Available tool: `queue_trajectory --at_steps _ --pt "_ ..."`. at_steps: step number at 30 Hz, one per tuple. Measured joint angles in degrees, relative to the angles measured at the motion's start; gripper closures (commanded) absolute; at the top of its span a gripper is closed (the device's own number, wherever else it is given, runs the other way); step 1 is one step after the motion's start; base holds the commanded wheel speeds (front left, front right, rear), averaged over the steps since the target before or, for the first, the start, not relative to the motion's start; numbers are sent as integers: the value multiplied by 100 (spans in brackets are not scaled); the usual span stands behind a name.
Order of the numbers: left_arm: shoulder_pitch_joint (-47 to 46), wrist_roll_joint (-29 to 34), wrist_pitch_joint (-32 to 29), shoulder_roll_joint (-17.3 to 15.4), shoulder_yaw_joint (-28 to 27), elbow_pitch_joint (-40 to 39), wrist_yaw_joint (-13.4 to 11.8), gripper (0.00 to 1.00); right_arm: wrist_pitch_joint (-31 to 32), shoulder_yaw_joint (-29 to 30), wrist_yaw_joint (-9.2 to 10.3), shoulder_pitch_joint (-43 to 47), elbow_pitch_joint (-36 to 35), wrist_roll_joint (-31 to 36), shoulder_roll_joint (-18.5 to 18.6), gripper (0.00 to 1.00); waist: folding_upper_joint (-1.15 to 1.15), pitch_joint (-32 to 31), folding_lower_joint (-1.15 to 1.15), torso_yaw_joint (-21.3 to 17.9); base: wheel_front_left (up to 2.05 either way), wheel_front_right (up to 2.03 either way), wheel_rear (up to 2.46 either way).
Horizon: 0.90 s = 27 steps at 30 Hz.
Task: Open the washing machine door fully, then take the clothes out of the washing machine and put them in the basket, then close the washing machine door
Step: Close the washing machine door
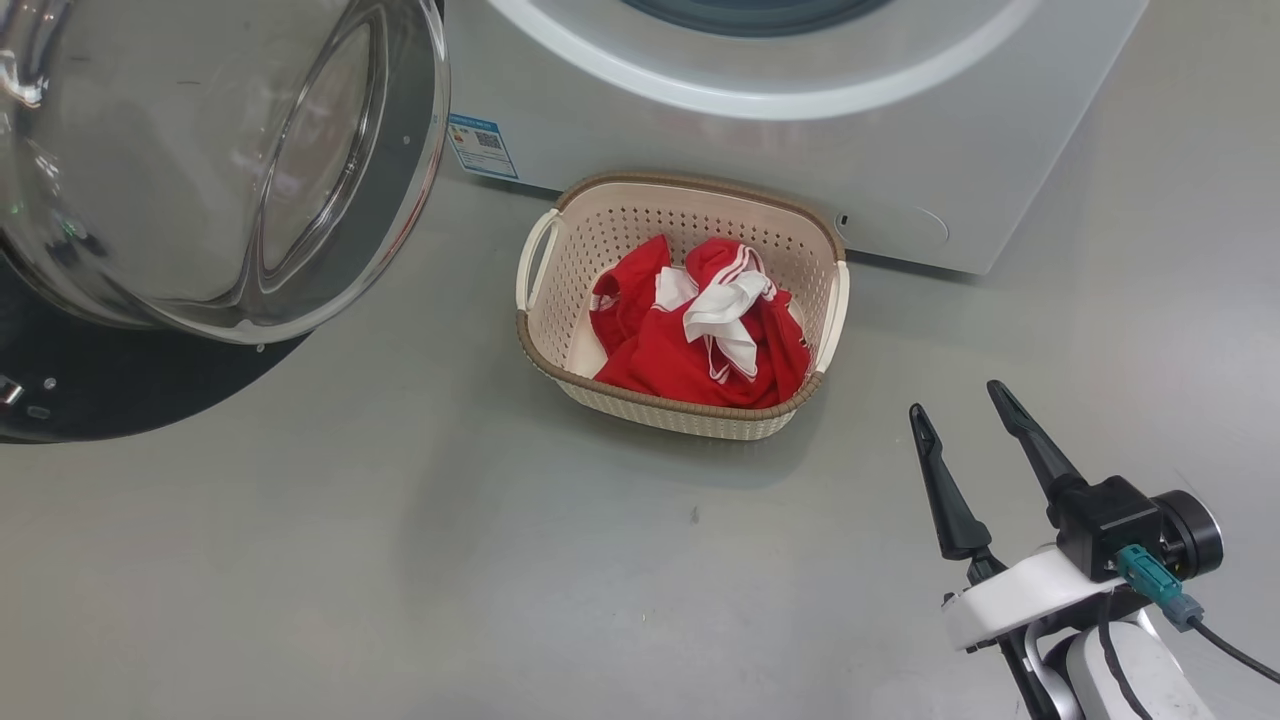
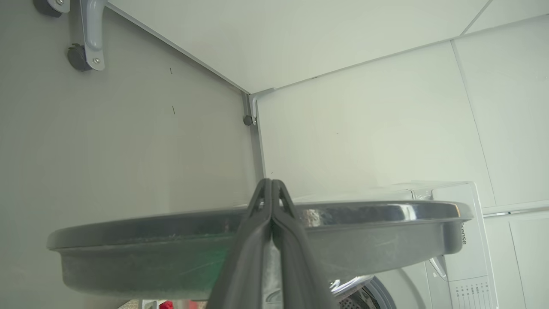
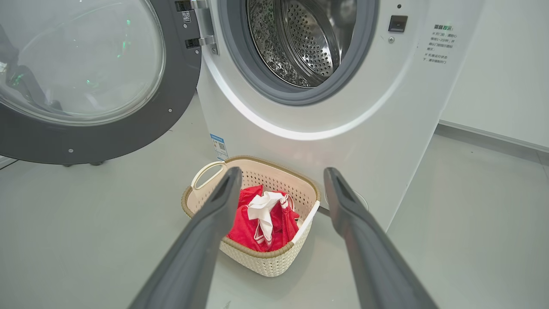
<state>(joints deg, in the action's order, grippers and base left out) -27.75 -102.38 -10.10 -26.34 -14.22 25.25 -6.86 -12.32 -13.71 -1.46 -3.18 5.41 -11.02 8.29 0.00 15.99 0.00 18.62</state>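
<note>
Pressed together, the left hand [image 2: 272, 182] should push the washing machine door [image 2: 386, 240] squarely shut by its rim; the right hand [image 1: 955, 398], spread apart, hangs well apart from the door.

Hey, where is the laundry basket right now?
The basket sits on the floor mid head view, close in front of the washing machine, holding the clothes; the open washing machine door is to its left.

Floor [image 1: 400, 560] smooth, pale grey, faintly glossy. Washing machine [image 1: 760, 170] stands on it at far side, white front facing camera. Basket [image 1: 680, 415] sits on floor just before machine's lower front – whether touching, cannot tell. Small dark speck [image 1: 693, 516] on floor near basket's near side – nothing over it.
</note>
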Motion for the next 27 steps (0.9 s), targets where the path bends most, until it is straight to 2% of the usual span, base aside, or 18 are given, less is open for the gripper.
queue_trajectory --at_steps 5,13,27 --pt "-13 -132 -242 -1 11 14 24 100 0 0 0 0 -2 0 7 0 0 5 0 28 0 0 0" --pt "-13 -357 -662 21 57 21 356 100 0 -5 -19 0 5 0 29 0 0 -26 0 74 0 0 0" --pt "26 -982 -1841 255 285 -189 768 100 0 -23 -16 1 4 0 11 0 0 -127 0 96 0 0 0"
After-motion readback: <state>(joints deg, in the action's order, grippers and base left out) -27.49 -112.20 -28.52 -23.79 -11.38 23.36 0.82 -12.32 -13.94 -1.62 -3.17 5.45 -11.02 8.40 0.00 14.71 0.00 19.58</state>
